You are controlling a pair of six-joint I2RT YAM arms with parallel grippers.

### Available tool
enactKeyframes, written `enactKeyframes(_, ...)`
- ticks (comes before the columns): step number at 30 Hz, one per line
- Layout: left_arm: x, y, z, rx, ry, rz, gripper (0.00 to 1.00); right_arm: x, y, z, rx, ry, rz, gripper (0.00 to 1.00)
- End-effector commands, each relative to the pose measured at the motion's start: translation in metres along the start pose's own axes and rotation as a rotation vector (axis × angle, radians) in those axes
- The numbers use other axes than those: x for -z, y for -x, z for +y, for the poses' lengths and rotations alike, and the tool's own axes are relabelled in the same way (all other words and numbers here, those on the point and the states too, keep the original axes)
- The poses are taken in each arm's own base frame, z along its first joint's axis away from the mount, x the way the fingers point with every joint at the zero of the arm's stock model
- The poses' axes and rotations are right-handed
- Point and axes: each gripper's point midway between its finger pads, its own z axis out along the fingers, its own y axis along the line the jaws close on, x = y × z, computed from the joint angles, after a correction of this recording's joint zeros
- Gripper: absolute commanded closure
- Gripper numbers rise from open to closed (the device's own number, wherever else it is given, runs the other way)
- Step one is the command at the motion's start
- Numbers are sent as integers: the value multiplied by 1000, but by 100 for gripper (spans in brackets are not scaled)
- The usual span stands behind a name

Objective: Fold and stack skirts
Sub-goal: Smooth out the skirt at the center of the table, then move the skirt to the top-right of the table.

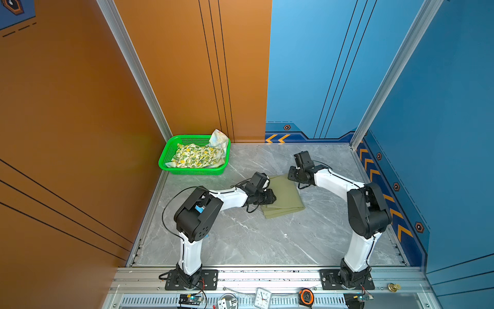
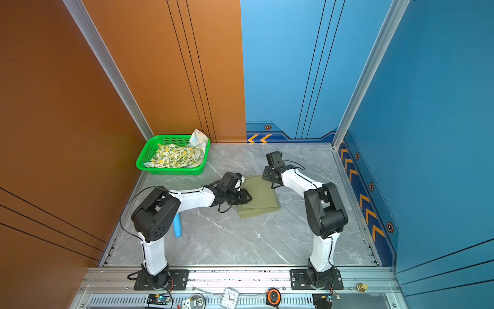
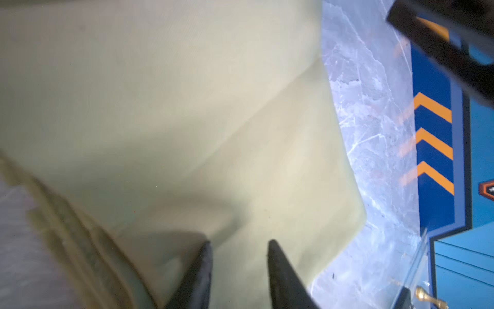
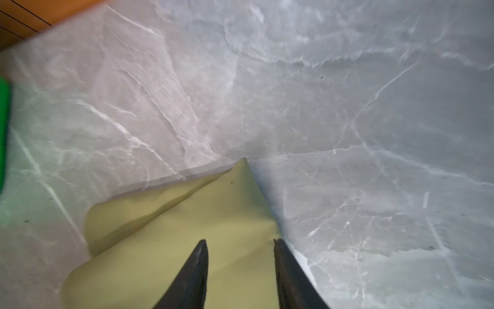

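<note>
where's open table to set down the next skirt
Widest bare table: near side, between the olive skirt and the front rail. Also the far strip between green basket and right arm. Crowded: centre, where it meets the left arm over the skirt.

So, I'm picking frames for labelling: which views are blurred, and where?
Left wrist view: the plain olive-green cloth skirt is soft, its folded edges smeared; right wrist view: the grey marble tabletop streaks with motion blur, the green plastic basket a mere smudge; both top views: sharp, evenly lit.
</note>
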Motion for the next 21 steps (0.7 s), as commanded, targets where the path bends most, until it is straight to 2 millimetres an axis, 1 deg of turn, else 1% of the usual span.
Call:
enactKeyframes(1, 48, 33, -30, -8, -77, -72, 49, 36, 0, -4, 88, -37, -35, 53)
enactKeyframes(3, 72, 44, -28, 5, -74, -110, 45, 52, -3, -2, 130, -46, -59, 47)
enactKeyframes(5, 96, 51, -19, 27, -51, -142, 41, 62, -10, 3, 167, -40, -54, 40)
enactKeyframes(6, 109, 54, -12, 37, -27, -157, 37, 66, -15, 7, 192, -38, -46, 39)
enactKeyframes(7, 120, 53, -3, 45, 7, -155, 31, 69, -20, 13, 222, -36, -39, 37)
enactKeyframes(10, 163, 58, 17, 27, 122, -197, 8, 74, -41, 36, 324, -27, -23, 30)
enactKeyframes(11, 179, 60, 24, 23, 160, -210, 3, 73, -50, 44, 358, -24, -13, 29)
enactKeyframes(12, 192, 61, 29, 23, 190, -221, 1, 71, -59, 51, 387, -25, 0, 27)
enactKeyframes(14, 221, 65, 40, 31, 247, -244, 2, 65, -79, 67, 457, -30, 31, 26)
enactKeyframes(16, 243, 69, 49, 41, 284, -257, 2, 60, -100, 85, 537, -42, 55, 25)
enactKeyframes(19, 266, 74, 60, 41, 317, -274, 2, 50, -122, 101, 599, -76, 87, 25)
enactKeyframes(21, 271, 75, 68, 40, 336, -272, 2, 44, -133, 110, 635, -100, 105, 26)
